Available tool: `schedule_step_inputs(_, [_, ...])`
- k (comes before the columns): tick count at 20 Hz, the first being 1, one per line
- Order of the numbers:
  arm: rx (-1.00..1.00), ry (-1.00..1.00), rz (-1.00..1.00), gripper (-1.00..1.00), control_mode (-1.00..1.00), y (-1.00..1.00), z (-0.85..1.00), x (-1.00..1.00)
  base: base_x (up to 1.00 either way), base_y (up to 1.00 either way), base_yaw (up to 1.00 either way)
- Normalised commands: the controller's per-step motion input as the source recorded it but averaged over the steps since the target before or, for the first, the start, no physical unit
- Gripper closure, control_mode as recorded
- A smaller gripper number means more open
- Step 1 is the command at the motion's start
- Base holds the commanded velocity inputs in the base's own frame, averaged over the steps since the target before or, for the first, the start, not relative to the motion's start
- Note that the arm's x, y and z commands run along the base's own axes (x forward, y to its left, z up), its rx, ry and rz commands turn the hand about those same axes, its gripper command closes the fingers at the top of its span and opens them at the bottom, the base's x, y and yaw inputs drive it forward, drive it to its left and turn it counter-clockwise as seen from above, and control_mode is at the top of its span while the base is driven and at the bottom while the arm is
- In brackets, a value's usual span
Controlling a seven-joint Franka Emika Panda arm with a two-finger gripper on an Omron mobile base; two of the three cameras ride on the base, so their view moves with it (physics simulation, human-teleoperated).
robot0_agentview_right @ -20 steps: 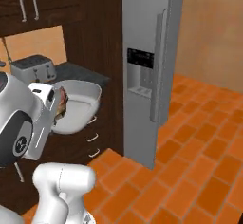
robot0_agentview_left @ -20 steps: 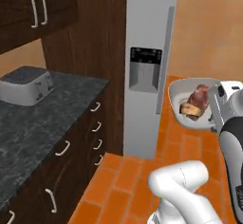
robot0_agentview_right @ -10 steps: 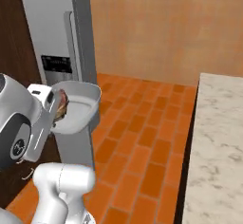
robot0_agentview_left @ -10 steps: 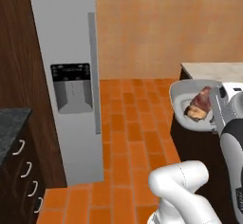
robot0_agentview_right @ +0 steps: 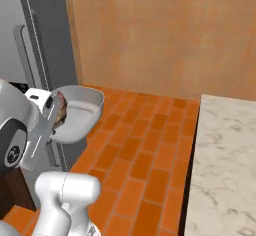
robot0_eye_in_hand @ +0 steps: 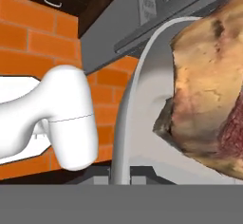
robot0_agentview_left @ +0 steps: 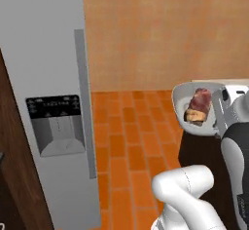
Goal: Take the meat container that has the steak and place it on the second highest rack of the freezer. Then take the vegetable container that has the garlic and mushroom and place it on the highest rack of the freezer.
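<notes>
My end effector (robot0_agentview_left: 217, 111) is clamped tight on the rim of the meat container (robot0_agentview_left: 187, 108), a pale grey bowl that I hold up in the air, roughly level, its open side facing up. In the left base view the bowl hangs at the right, over the orange brick floor (robot0_agentview_left: 131, 141); in the right base view the same bowl (robot0_agentview_right: 80, 114) sits at the left, just in front of my forearm.

The steak (robot0_agentview_left: 198, 106) lies inside the bowl, a reddish-brown lump with a darker red top and an orange-tan underside, resting against the wall nearest my wrist. In the hand view the steak (robot0_eye_in_hand: 213, 83) looms large on the right, pressed against the container's curved grey rim (robot0_eye_in_hand: 137, 95).

Beyond the bowl, to my left, stands the freezer (robot0_agentview_left: 46, 53), silver-grey, its doors shut. A long vertical bar handle (robot0_agentview_left: 83, 95) runs down the door, and the dark dispenser panel (robot0_agentview_left: 54, 123) sits beside it. The freezer is near the container but apart from it.

On my right a pale marbled surface (robot0_agentview_right: 220, 165) reaches in from the lower edge. An orange-tan wall (robot0_agentview_right: 160, 35) closes the scene behind.
</notes>
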Motion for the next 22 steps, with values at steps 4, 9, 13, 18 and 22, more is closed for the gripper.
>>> schedule_step_inputs(4, [0.00,0.00,0.00,1.00,1.00,0.00,0.00,0.00,1.00,-0.74,0.30])
schedule_step_inputs(9, [0.00,0.00,0.00,1.00,1.00,0.00,0.00,0.00,0.98,-0.64,0.49])
schedule_step_inputs(13, [0.00,0.00,0.00,1.00,1.00,0.00,0.00,0.00,1.00,-0.49,0.54])
schedule_step_inputs(18, [0.00,0.00,0.00,1.00,1.00,0.00,0.00,0.00,1.00,-0.57,0.47])
schedule_step_inputs(22, [0.00,0.00,0.00,1.00,1.00,0.00,0.00,0.00,1.00,-0.86,0.23])
